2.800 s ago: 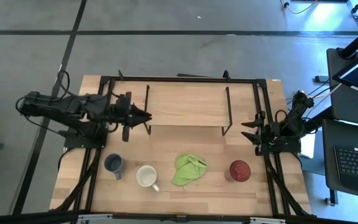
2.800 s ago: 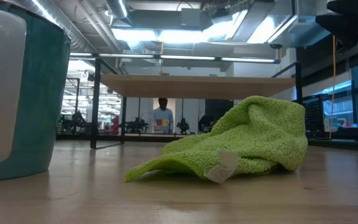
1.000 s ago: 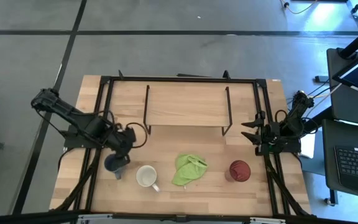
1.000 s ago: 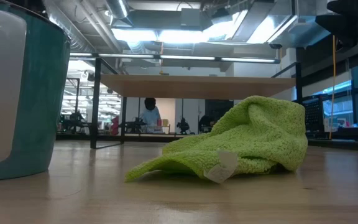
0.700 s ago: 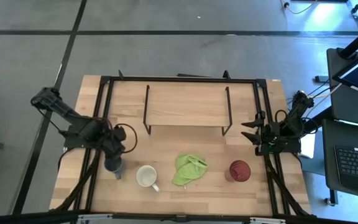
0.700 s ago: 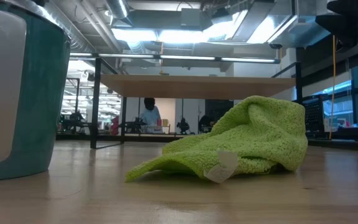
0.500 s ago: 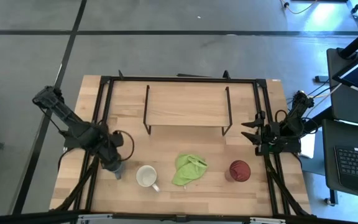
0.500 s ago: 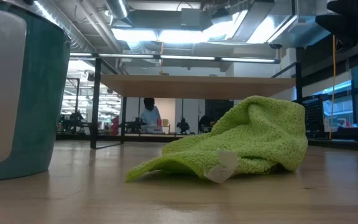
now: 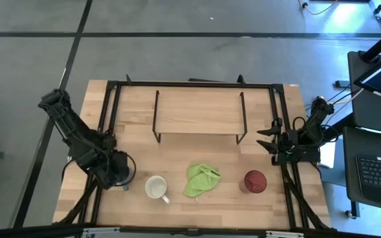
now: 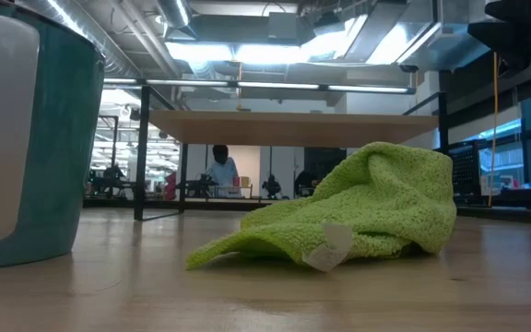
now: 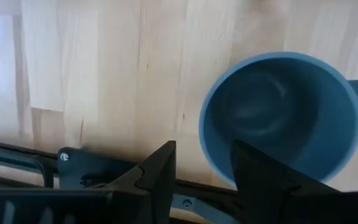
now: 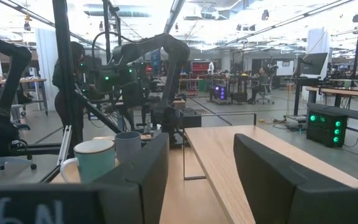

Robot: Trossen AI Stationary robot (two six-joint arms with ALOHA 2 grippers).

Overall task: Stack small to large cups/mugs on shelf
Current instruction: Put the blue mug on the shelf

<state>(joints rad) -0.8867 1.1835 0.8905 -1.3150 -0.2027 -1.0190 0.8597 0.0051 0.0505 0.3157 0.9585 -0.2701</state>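
Change since earlier frames: the left arm swung from beside the shelf down to the bench's 8 o'clock area, over the blue-grey mug; the right arm stayed put.

High view: left end effector (image 9: 120, 177) sat over the blue-grey mug, hiding it almost wholly. Teal mug (image 9: 155, 188) just beside it toward 3 o'clock, then lime-green cloth (image 9: 202, 180), then dark red cup (image 9: 254, 181), all in a row along the bench (image 9: 177, 152) at 6 o'clock. Shelf (image 9: 198, 110) at 12 o'clock, nothing on its board. Right end effector (image 9: 264, 142) parked at 3 o'clock, near the shelf's end.

Low view: teal mug (image 10: 26, 138) close at 9 o'clock, cloth (image 10: 358, 212) at centre, shelf (image 10: 293, 127) behind; a person far off in the room.

Left wrist view: blue-grey mug (image 11: 281, 118) upright on the bench, fingers (image 11: 157, 171) spread, one over its rim, not yet pinching.

Right wrist view: fingers (image 12: 272, 168) spread, holding nothing.

Progress, as judged: no cup shelved yet; first pickup under way, all three placements remain.
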